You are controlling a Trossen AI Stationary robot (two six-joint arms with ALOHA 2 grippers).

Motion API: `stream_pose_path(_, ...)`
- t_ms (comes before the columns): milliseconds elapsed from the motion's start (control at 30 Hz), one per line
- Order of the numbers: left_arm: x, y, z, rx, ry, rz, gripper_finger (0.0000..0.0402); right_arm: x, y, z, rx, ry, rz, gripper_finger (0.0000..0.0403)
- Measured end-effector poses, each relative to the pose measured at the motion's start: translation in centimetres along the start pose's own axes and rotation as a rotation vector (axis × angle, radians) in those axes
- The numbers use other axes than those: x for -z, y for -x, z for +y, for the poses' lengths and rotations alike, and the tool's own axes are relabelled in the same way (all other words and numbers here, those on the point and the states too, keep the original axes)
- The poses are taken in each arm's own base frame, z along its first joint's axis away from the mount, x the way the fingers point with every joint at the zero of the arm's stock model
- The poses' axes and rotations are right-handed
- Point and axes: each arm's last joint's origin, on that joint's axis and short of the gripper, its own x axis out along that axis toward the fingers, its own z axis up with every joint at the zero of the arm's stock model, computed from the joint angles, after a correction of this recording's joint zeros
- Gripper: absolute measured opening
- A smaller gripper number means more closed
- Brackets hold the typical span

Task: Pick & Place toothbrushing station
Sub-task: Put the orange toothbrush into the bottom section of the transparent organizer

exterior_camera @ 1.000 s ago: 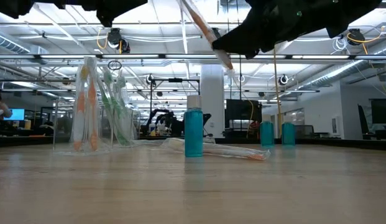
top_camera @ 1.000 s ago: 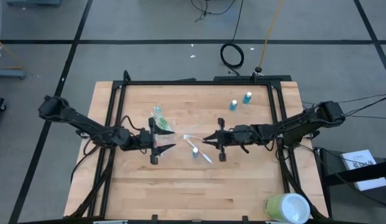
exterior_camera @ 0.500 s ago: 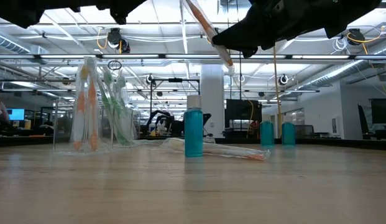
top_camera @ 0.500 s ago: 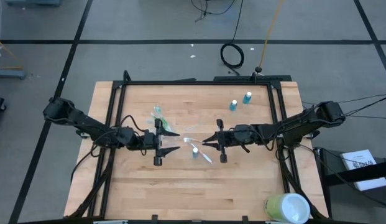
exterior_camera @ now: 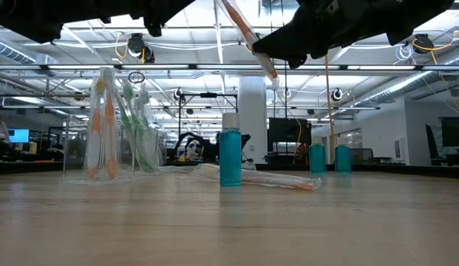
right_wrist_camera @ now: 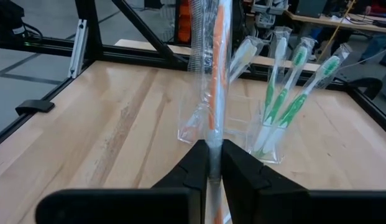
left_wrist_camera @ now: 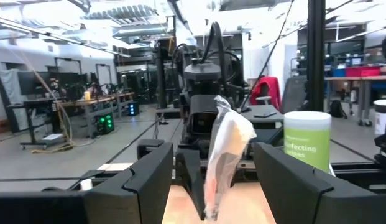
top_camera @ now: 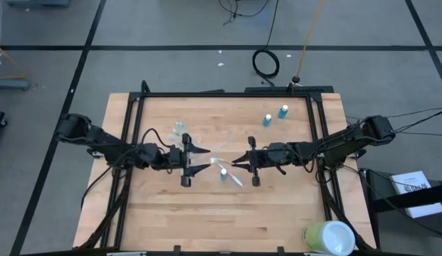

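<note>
A wrapped toothbrush (right_wrist_camera: 211,68) with an orange handle is up in the air over the table's middle, and my right gripper (top_camera: 235,160) is shut on it. My left gripper (top_camera: 204,158) faces it from the left, open. In the left wrist view its fingers (left_wrist_camera: 149,177) stand on either side of the toothbrush's free end (left_wrist_camera: 227,146) without touching. The clear cup (top_camera: 180,131) with several green toothbrushes (right_wrist_camera: 286,99) stands on the table behind the left gripper. One blue tube (top_camera: 223,173) stands upright beside another wrapped toothbrush (top_camera: 235,178), which lies flat. My right gripper pinches the wrapped toothbrush's handle (right_wrist_camera: 209,140) between its two fingers, near one end. The fingers come about level from the table's right. The toothbrush (exterior_camera: 240,29) is lifted clear and slants up and away toward the left arm, with a short end (exterior_camera: 274,78) poking below the fingers.
Two more blue tubes (top_camera: 267,120) (top_camera: 282,112) stand toward the far right. A large pale green-and-white cup (top_camera: 329,238) sits at the near right corner. A black frame (top_camera: 228,93) borders the table.
My left gripper has moved toward the table's right and tipped upward, bringing its open fingers around the free end of the toothbrush held by the right gripper. The cup behind it shows less fully now.
</note>
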Motion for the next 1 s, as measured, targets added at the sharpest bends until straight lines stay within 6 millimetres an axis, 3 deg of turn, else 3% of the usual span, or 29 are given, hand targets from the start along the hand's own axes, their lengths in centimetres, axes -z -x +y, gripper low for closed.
stream_pose_path(333, 0.1, -2.6, -0.7, 0.041, -0.046, -0.010, 0.0230, 0.0, 0.0, 0.0, 0.000, 0.000, -0.003, 0.0025)
stream_pose_path(733, -0.1, -2.8, -1.1, 0.051, -0.076, -0.018, 0.0226, 0.1, 0.0, 0.1, -0.004, 0.001, 0.008, 0.0026)
stream_pose_path(1000, -0.1, -2.7, -1.2, 0.098, -0.085, -0.025, 0.0145, 0.1, 0.0, 0.1, -0.009, 0.002, 0.007, 0.0026)
